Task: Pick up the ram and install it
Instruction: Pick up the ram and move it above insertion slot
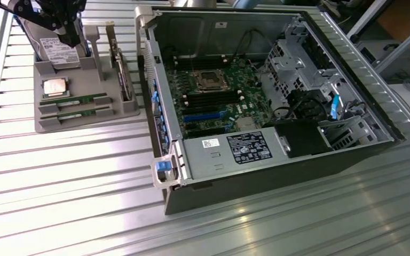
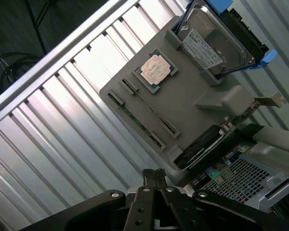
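Hand has its fingers pressed together and nothing between them. In the exterior view it hangs over the far end of the grey holder, above the hard drive, clear of everything. The ram sits on edge in a slot of the holder, just beside the silver processor chip, untouched. A second stick sits in the next slot, parallel to the ram and on the side away from the chip. The hard drive stands propped at the holder's far end, with its blue caddy showing in the wrist view. A wider card stands on edge along the side of the holder nearest the computer case. The case lies open on the bench at the exterior view's right, just beside the holder, with the motherboard facing up. The ram is well apart from the hand and outside the case.
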Robot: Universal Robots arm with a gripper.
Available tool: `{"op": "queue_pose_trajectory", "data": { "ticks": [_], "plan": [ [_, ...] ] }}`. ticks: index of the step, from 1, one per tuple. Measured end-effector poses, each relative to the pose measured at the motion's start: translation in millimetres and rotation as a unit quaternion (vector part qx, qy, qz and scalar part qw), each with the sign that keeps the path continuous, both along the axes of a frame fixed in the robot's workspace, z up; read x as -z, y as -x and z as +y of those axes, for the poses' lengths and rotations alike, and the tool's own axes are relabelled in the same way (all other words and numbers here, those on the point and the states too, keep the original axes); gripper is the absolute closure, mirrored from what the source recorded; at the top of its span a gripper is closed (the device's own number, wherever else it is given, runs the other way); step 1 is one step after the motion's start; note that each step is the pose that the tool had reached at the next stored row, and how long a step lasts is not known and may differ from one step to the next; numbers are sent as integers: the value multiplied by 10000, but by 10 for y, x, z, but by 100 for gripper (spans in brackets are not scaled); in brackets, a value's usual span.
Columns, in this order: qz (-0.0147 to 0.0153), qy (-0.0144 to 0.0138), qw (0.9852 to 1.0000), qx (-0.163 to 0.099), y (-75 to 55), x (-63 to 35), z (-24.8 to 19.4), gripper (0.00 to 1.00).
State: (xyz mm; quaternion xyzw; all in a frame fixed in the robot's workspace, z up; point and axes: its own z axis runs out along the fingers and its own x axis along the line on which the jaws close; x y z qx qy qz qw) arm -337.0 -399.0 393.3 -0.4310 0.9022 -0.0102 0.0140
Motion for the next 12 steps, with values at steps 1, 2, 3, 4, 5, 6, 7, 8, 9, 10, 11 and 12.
{"op": "queue_pose_trajectory", "data": {
  "ticks": [1, 2, 3, 4, 5, 6, 7, 8, 9, 10, 11, 12],
  "plan": [
    [0, 1, 10000, -37, 1, 0, 0, 89],
    [0, 3, 10000, -90, 2, 0, 0, 89],
    [0, 4, 9999, -137, 3, 0, 0, 89],
    [0, 8, 9997, -230, 4, 0, 0, 89],
    [0, 11, 9995, -311, 6, 0, 0, 89],
    [0, 13, 9993, -361, 7, 0, 0, 89],
    [0, 15, 9992, -410, 8, 0, 0, 89],
    [0, 20, 9987, -507, 10, 0, 0, 89],
    [0, 22, 9984, -568, 11, 0, 0, 89],
    [0, 24, 9981, -614, 12, 0, 0, 89],
    [0, 29, 9973, -729, 14, 0, 0, 89],
    [0, 32, 9967, -806, 15, 0, 0, 89]
  ]
}}
